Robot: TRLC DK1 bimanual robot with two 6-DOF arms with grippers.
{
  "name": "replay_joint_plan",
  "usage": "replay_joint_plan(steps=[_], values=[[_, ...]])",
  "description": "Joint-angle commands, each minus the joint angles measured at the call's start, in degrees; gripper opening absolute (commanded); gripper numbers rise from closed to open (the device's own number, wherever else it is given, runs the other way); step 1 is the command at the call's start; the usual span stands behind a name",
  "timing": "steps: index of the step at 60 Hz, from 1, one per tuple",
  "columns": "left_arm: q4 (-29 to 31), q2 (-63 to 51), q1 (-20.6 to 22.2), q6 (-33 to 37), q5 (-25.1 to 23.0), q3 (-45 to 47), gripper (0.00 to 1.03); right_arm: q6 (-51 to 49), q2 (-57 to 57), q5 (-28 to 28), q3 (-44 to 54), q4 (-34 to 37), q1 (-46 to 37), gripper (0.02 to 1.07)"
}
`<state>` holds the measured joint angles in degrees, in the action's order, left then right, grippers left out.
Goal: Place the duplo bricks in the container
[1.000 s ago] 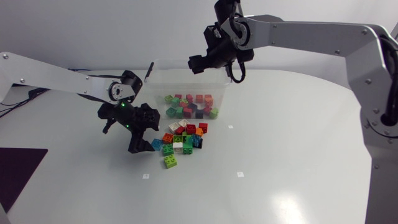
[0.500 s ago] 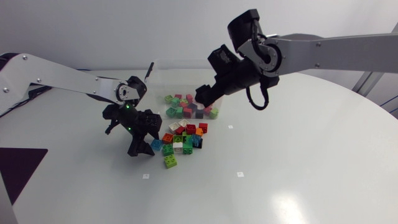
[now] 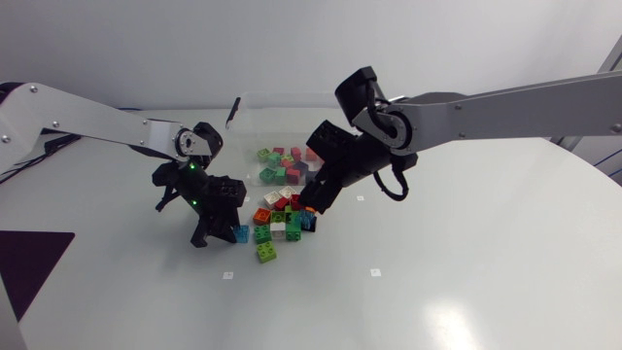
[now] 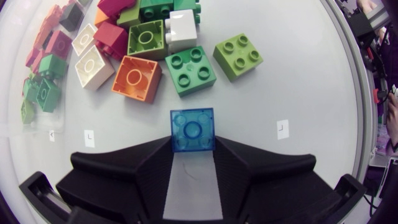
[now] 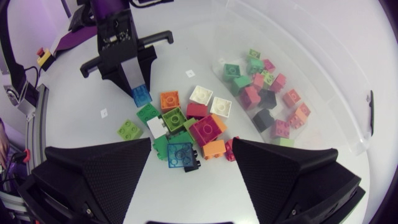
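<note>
1. The pile [image 3: 284,219] lies on the table [image 3: 466,262].
2. The container [image 3: 282,117] stands just behind the pile, with loose bricks [image 3: 290,165] in it.
3. A lone brick [image 4: 192,129] lies just left of the pile, between the left gripper's [image 4: 192,144] fingertips, both touching it.
4. A front brick [image 3: 265,253] sits at the pile's front edge.
5. The right gripper [image 5: 193,145] hangs over the pile's right rear corner, before the container.
6. The left arm [image 3: 97,122] stretches in from the pile's left, the right arm [image 3: 505,105] from its right.

A white table [image 3: 466,253] carries a few small square stickers [image 3: 375,272]. A dark patch [image 3: 29,262] lies toward its left side.
</note>
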<state>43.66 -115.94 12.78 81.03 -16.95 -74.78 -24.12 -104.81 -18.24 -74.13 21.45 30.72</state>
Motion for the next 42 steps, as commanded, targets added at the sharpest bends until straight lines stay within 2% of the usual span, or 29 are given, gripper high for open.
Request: replay_joint_plan(steps=[1,15,20,33,42], values=[[1.3,2.6,-0.7,0.4,-1.0,0.0,0.19,-3.0,-2.8,-0.4,1.2,1.5,0.6,0.96],[2.0,7.7,-2.2,-1.8,-3.9,0.7,0.19,-5.9,-5.2,-0.7,1.4,3.2,1.6,0.96],[2.2,9.7,-2.8,-3.8,-5.3,0.3,0.19,-7.1,-6.1,-0.6,1.1,3.9,1.9,0.91],[3.2,13.5,-3.5,-9.8,-9.6,-2.7,0.19,-9.5,-9.6,-0.5,-1.6,6.3,1.9,0.91],[3.2,14.6,-3.5,-12.7,-11.7,-5.4,0.19,-10.0,-10.7,-0.3,-2.8,6.2,1.8,0.84]])
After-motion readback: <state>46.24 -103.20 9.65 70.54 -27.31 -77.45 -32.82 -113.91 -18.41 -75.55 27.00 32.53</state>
